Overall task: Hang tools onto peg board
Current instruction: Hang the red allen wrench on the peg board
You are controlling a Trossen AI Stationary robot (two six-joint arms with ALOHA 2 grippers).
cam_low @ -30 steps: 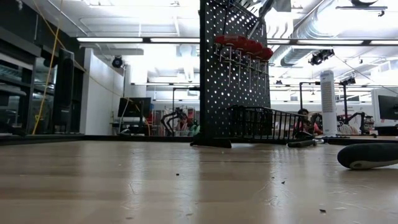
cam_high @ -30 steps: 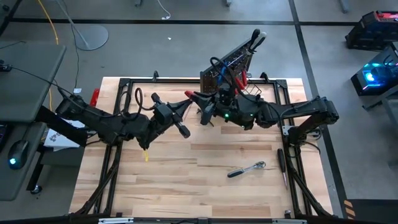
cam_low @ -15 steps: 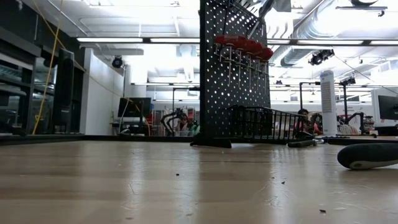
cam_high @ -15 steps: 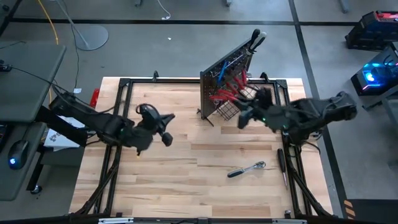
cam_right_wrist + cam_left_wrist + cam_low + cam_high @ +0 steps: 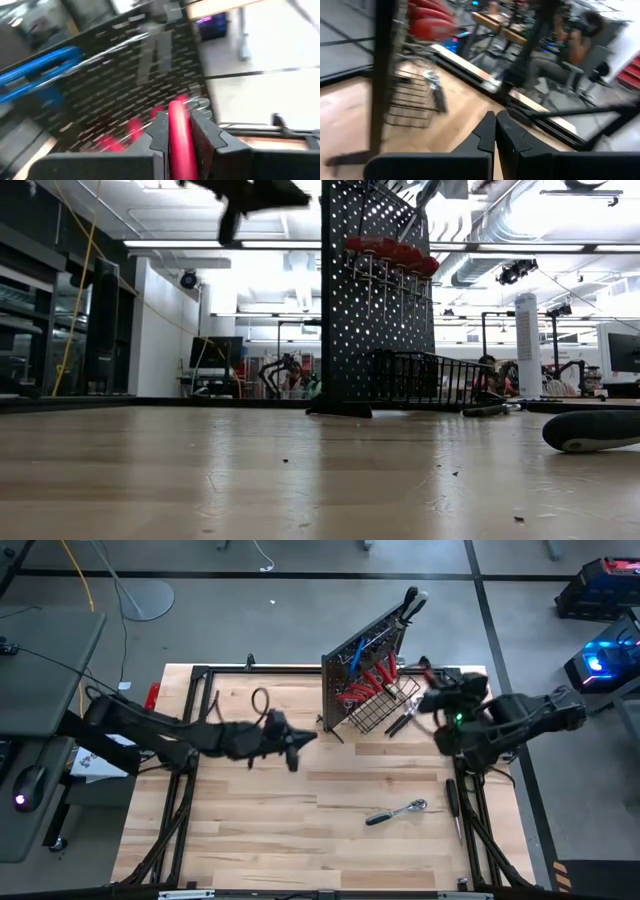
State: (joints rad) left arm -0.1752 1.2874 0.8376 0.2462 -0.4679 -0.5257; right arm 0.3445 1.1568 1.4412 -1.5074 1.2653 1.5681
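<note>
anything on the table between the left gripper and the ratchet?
No. In the high view the stretch from the left gripper, shut and empty, to the chrome ratchet is bare wooden tabletop.

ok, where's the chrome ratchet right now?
In the high view the chrome ratchet lies flat on the wooden table, toward its front right, in front of the upright black peg board and apart from both grippers.
</note>
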